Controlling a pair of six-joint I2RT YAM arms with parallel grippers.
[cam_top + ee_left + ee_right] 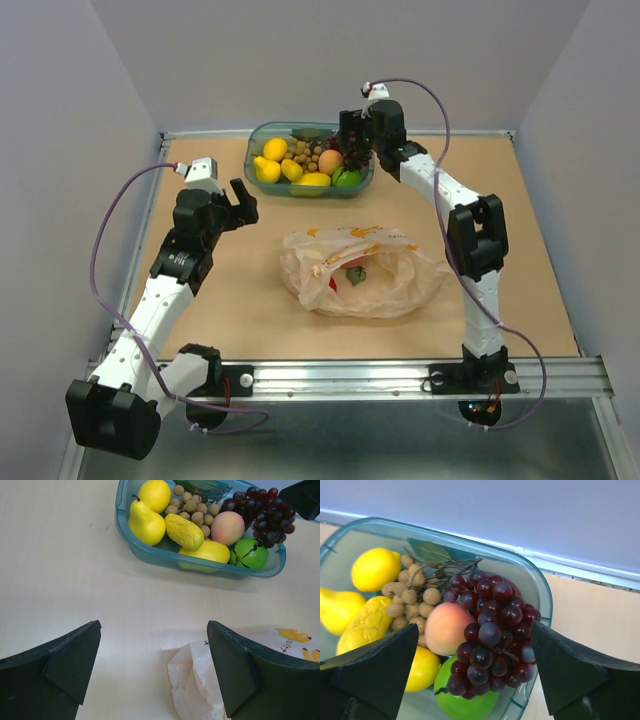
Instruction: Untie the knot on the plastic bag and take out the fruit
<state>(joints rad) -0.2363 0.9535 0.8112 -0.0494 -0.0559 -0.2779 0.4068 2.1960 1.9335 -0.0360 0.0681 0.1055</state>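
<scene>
**Plastic bag on bench, fruit tub behind it, both grippers wide**

Plastic bag [385, 285]: pale translucent film with yellow printed marks; lies crumpled at the middle of the bench [230, 290]; a reddish shape [343, 265] shows through the film, kind not clear.

Teal tub [160, 552]: stands just beyond the bag, apart from it; holds a grape bunch [492, 640], a peach [445, 627], a green apple [250, 555], a brown cluster of small balls [192, 507], a lemon [154, 495], a pear [146, 524] and two more yellow fruits.

Right gripper [474, 626]: above the tub's right end; jaws wide, holding nothing; grape bunch and peach lie between its fingers in the wrist view.

Left gripper [154, 625]: over bare bench left of the bag and near the tub; jaws wide, holding nothing.
</scene>
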